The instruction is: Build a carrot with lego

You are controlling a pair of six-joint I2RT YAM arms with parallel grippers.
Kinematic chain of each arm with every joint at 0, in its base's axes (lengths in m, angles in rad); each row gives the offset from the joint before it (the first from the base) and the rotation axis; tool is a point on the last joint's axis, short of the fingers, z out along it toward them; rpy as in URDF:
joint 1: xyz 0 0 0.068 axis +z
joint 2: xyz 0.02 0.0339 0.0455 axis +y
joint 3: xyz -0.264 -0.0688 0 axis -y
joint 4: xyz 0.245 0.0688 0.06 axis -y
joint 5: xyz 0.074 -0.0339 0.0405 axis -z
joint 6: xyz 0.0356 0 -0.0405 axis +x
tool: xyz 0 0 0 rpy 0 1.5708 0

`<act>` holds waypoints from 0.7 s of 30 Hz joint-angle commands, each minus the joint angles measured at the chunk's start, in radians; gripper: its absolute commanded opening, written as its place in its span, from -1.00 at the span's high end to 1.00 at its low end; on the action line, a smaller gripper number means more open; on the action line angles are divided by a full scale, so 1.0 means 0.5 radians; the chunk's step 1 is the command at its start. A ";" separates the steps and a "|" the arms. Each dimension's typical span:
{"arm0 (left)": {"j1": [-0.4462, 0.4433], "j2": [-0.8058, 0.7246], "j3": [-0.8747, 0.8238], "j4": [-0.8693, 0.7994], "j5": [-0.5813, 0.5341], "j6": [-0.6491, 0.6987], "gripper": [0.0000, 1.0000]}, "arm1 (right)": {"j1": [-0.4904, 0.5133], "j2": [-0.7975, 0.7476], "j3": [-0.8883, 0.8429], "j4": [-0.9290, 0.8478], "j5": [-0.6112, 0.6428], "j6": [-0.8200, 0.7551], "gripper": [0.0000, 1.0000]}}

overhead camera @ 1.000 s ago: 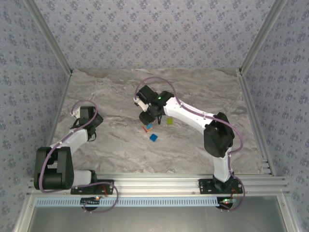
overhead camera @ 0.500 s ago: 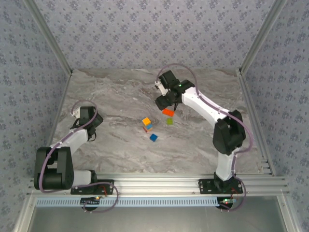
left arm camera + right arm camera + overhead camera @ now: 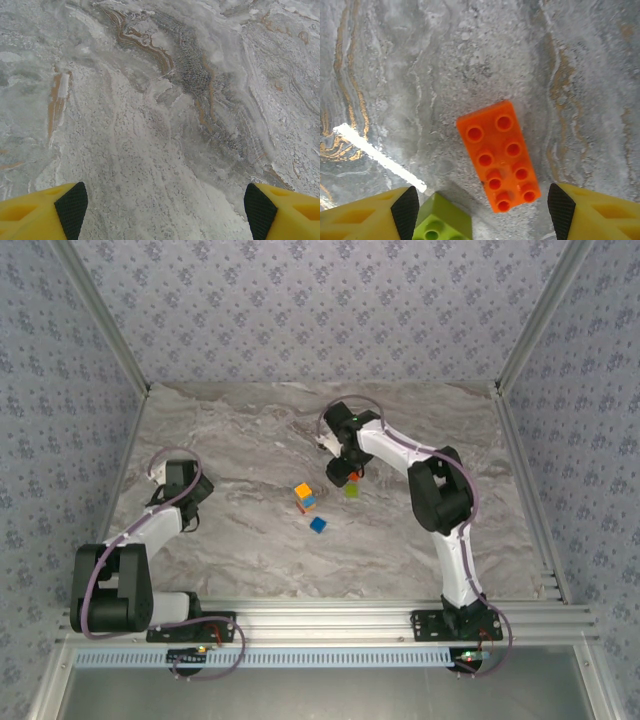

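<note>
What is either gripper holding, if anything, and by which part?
Nothing is held. The right gripper stands open over the orange brick, which lies flat on the table; the left gripper is open over the table.

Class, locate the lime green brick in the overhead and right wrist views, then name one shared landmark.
Top external: lime green brick just right of table centre, immediately below the right gripper in frame.
Right wrist: lime green brick at bottom edge, left of centre.
Shared landmark: the right gripper, close beside it.
</note>
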 commanded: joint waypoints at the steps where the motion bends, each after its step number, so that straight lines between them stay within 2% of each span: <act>1: -0.014 0.010 0.050 -0.032 -0.037 0.026 -0.69 | -0.033 0.057 0.056 -0.046 -0.025 -0.105 -0.46; 12: -0.013 0.027 0.062 -0.041 -0.035 0.030 -0.69 | -0.081 0.195 0.151 -0.095 -0.155 -0.232 -0.44; 21: -0.015 0.036 0.071 -0.047 -0.031 0.033 -0.69 | -0.090 0.301 0.255 -0.157 -0.166 -0.301 -0.40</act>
